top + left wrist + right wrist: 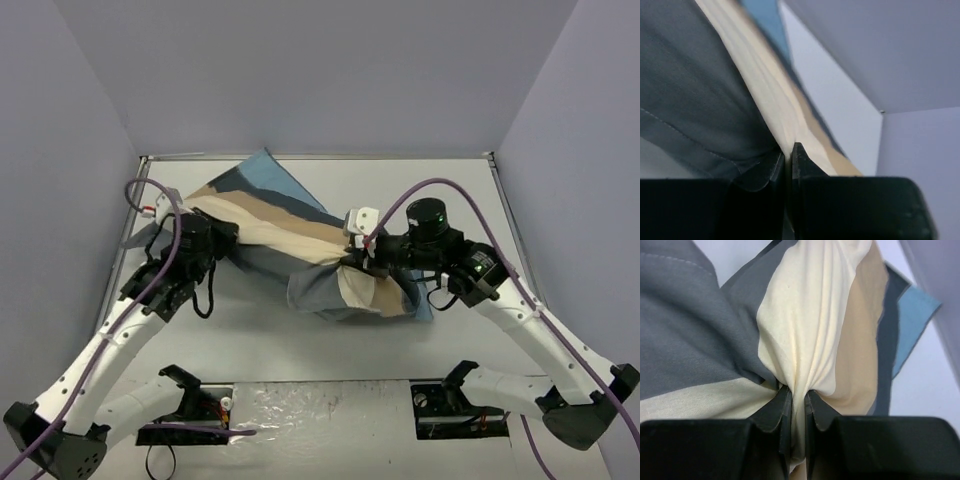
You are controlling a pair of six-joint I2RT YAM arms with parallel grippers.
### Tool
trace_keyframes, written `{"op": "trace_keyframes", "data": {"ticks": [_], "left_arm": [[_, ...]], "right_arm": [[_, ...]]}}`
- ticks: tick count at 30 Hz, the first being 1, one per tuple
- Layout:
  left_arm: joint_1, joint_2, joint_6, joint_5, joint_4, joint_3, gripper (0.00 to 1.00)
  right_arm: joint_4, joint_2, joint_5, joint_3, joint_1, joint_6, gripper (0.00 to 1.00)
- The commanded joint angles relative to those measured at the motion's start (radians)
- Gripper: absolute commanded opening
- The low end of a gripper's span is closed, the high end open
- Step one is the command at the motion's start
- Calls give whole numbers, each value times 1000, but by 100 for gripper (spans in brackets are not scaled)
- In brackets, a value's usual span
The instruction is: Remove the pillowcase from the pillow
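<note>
Left pincer point(788, 152): jaws drawn together to a thin slit, nipping a fold of the pillowcase point(290, 235) where grey cloth meets a cream stripe; grey cloth laps over one jaw.
Left pincer, place: at the 9 o'clock edge of the cloth in the top view, the arm reaching in from 7 o'clock.
Right pincer point(797, 395): narrow, clamped on a gathered pleat of the cream stripe; creases fan away from the jaws toward 12 o'clock in its wrist view.
Right pincer, place: at the 3 o'clock side of the cloth, just over the crumpled bunch, the arm coming from 5 o'clock.
Pillowcase, place: in the air over the middle of the surface point(470, 200), slanting from a blue corner at 11 o'clock, close to the far edge, down to a bunched heap near the centre.
Pillowcase, look: striped face up, with tan, cream, slate and blue bands; plain grey-blue cloth shows at the near heap and along the left edge.
Pillowcase, lie: held between the two pincers, rumpled and folded, not flat.
Cable point(440, 185): purple, arching over the right arm; a second one loops above the left arm.
Walls point(300, 70): plain lilac, closing the surface at 9, 12 and 3 o'clock.
</note>
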Motion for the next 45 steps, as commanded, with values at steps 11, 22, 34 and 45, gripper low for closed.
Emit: {"op": "trace_keyframes", "data": {"ticks": [11, 22, 34, 45], "left_arm": [[-6, -12, 22, -219, -57, 347, 2], [80, 713, -119, -147, 176, 413, 2], [103, 911, 268, 42, 414, 706, 60], [71, 417, 522, 414, 365, 333, 95]], "right_arm": [[441, 93, -145, 59, -158, 571, 0], [772, 625, -165, -182, -582, 920, 0], [710, 643, 234, -33, -598, 730, 66], [319, 340, -180, 71, -608, 167, 100]]}}
